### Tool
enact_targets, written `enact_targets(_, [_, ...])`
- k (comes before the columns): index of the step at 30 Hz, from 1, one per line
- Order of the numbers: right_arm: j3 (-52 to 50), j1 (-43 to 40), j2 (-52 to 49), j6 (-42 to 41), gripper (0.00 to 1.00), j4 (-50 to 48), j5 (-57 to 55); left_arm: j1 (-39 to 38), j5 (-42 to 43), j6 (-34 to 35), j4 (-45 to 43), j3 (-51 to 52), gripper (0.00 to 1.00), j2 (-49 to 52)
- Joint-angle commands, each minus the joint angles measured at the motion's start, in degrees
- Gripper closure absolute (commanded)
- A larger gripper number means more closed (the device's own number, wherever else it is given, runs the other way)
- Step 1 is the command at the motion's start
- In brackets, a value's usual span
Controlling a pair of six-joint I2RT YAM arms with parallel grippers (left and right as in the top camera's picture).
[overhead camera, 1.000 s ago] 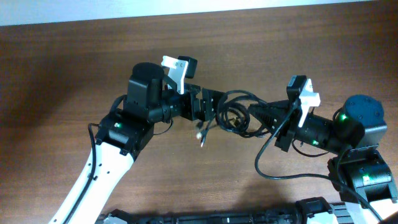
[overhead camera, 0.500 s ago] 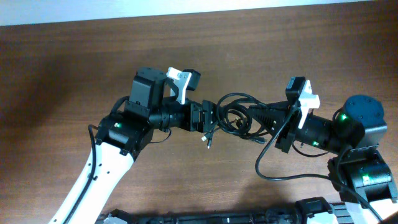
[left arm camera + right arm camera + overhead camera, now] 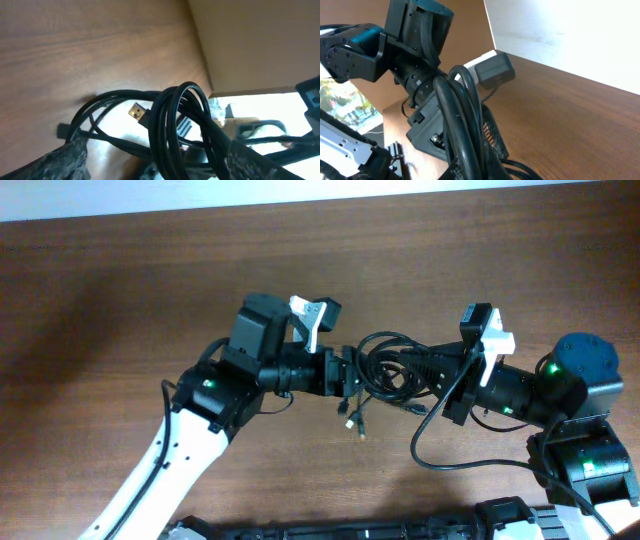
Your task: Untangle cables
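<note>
Wooden table (image 3: 120, 290), cables (image 3: 385, 383) one tangled knot.
Right gripper (image 3: 415, 364) clamps them; left gripper (image 3: 352, 372) gapes wide; nothing separated.

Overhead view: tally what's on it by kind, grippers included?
Black two-finger grippers: 2 (left gripper, right gripper)
Tangle of thin black cables: 1, strand count unclear
Brown wooden table: 1
Total: 4

Brown wood-grain table (image 3: 120, 290); black cables (image 3: 388, 372) looped mid-table, contact with surface unclear
</note>
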State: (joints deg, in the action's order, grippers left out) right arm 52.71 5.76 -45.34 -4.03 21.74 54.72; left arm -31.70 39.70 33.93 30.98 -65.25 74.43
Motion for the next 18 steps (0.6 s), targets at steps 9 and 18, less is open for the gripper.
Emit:
enact_targets(9, [0.98,-0.17,0.24,0.63,0.96,-0.83,0.11,-0.83,6.4,29.97,-0.48,-0.63,0.03,0.24])
enact_targets(18, [0.98,-0.17,0.24,0.63,0.96,-1.05,0.11,-0.83,6.62,36.76,-0.5,-0.63,0.43,0.24])
